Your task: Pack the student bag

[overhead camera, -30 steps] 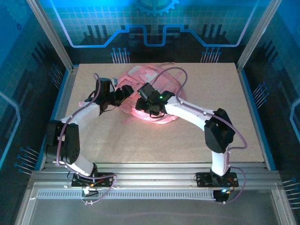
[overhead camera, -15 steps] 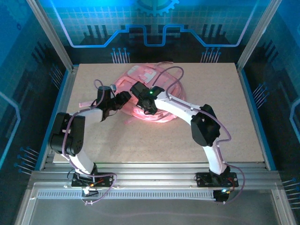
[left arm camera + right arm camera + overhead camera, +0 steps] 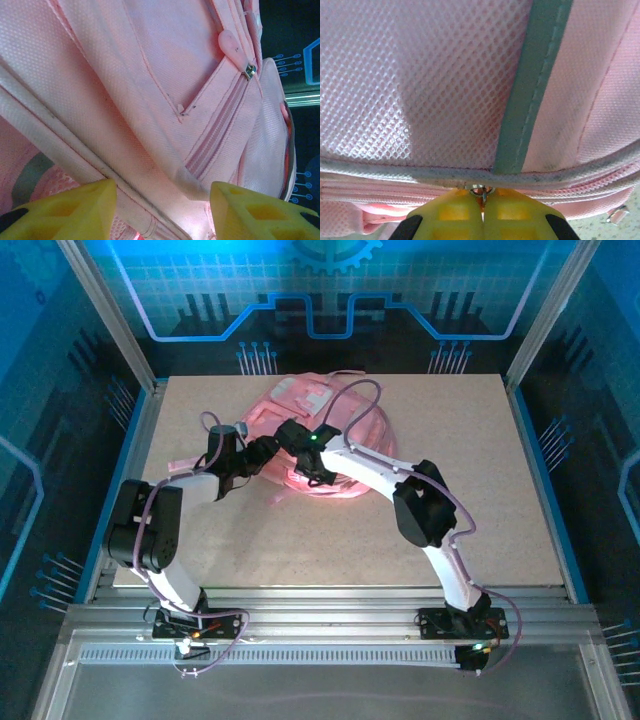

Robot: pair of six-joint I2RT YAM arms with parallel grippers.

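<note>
So the right gripper (image 3: 482, 207) has its fingers pressed together on a zipper ring (image 3: 481, 190) of the student bag (image 3: 340, 435); left gripper (image 3: 162, 197) sits apart against its fabric.

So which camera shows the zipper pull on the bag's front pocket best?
The left wrist view: the zipper pull sits sharp and unblocked on the pink bag. From the top view it is too small to pick out; the right wrist view shows mesh and another zipper.

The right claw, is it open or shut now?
Shut: the right claw has its yellow fingers together on a metal zipper ring.
</note>
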